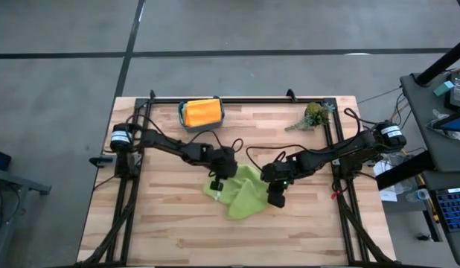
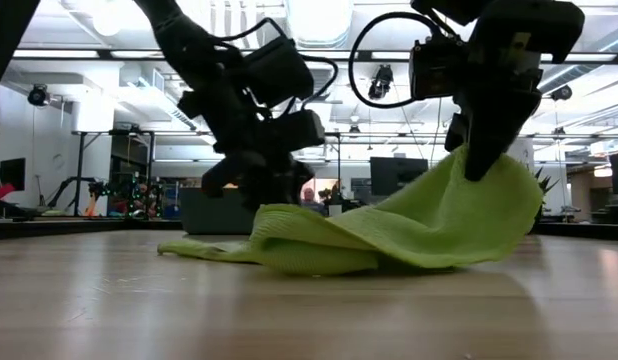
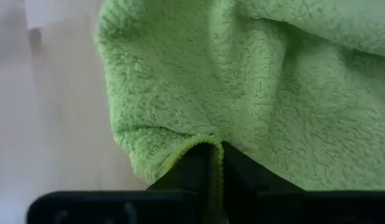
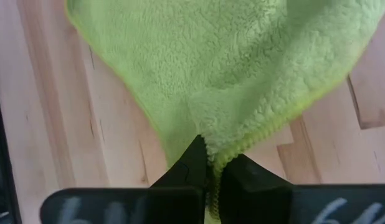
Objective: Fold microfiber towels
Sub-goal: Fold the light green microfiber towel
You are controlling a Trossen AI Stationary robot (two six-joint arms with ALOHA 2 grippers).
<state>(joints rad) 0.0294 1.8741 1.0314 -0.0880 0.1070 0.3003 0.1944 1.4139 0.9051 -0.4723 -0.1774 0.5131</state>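
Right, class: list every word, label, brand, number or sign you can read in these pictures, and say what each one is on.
None can be read.
Lime green towel: no tag or print shows.
Right gripper: pale marks on its dark body, too blurred to read.
Left gripper: faint marks, also unreadable.

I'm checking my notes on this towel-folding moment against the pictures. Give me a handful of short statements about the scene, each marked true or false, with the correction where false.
1. Both grippers grip the lime green towel. True: the left gripper and the right gripper each have their jaws shut on an edge of it.
2. The towel lies flat on the table. False: the low view shows one side lifted off the wood by the right gripper, the rest rumpled.
3. The teal bin is empty. False: it holds orange and yellow cloths.
4. A plant sprig lies near the table's far right corner. True.
5. The left gripper holds a pink towel. False: it holds the lime green one.
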